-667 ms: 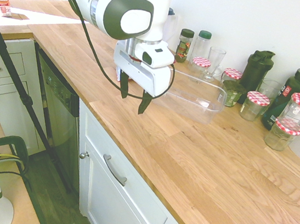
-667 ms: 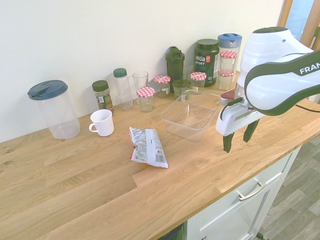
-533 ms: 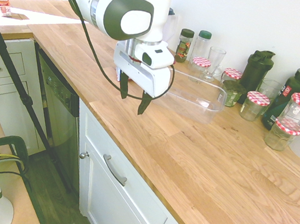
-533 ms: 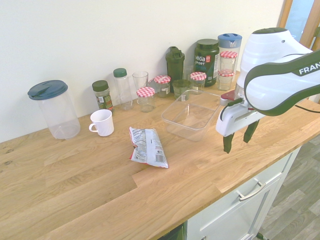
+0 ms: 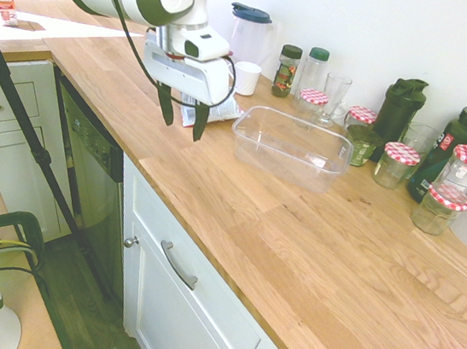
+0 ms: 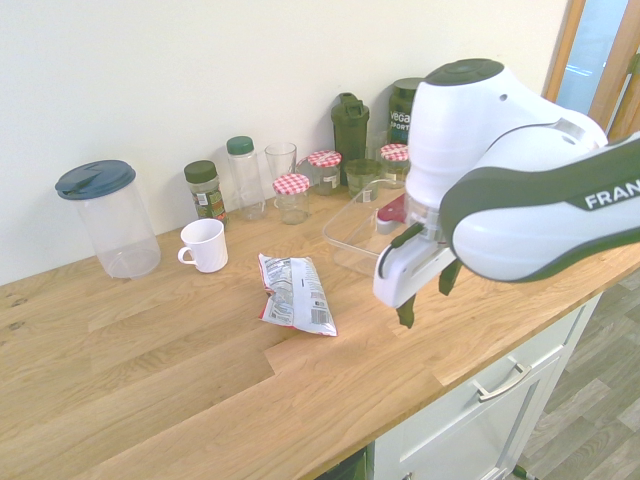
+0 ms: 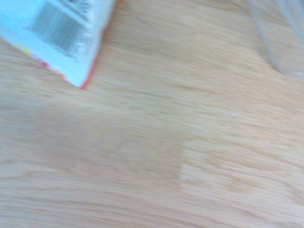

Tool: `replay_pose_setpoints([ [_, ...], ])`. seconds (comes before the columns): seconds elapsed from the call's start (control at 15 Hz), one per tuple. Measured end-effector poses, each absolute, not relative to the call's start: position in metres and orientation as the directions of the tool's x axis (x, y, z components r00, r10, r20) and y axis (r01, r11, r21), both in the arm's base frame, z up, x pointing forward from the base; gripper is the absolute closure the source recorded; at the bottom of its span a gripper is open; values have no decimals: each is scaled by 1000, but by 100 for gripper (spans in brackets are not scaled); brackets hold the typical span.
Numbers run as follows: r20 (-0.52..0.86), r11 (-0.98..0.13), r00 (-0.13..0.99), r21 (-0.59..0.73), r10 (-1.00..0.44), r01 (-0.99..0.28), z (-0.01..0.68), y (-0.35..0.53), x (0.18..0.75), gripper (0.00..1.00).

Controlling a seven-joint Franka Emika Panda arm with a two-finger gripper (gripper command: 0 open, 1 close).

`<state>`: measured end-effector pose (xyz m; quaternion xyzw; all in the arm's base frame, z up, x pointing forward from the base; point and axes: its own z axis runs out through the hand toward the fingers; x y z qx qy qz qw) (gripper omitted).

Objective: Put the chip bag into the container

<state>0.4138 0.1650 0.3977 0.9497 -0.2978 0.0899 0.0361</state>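
Observation:
The chip bag (image 6: 295, 293) lies flat on the wooden counter, a crinkled silver-white packet with dark print and a red edge. In the first exterior view the chip bag (image 5: 217, 113) peeks out behind the fingers. My gripper (image 6: 425, 297) hangs open and empty just above the counter, between the bag and the clear container (image 6: 350, 243). From the other side my gripper (image 5: 182, 116) stands in front of the empty container (image 5: 288, 150). The wrist view shows a corner of the chip bag (image 7: 61, 33) and a blurred corner of the container (image 7: 280, 38).
A white mug (image 6: 205, 245) and a lidded clear pitcher (image 6: 105, 218) stand behind the bag. Spice jars, a glass, red-checked jars (image 5: 398, 164) and a dark shaker bottle (image 5: 399, 108) line the back wall. The counter's front edge (image 5: 177, 210) runs close by.
The arm has swung along the counter from the container's front side toward the chip bag. The gripper has stayed open, and the bag and the container have not moved.

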Motion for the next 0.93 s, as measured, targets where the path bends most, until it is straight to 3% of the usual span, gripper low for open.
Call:
replay_pose_setpoints([
  [0.47,241,-905,892,96,-384,-415,401,287,429,0],
  [0.93,374,-916,889,192,-264,-353,365,361,466,0],
])
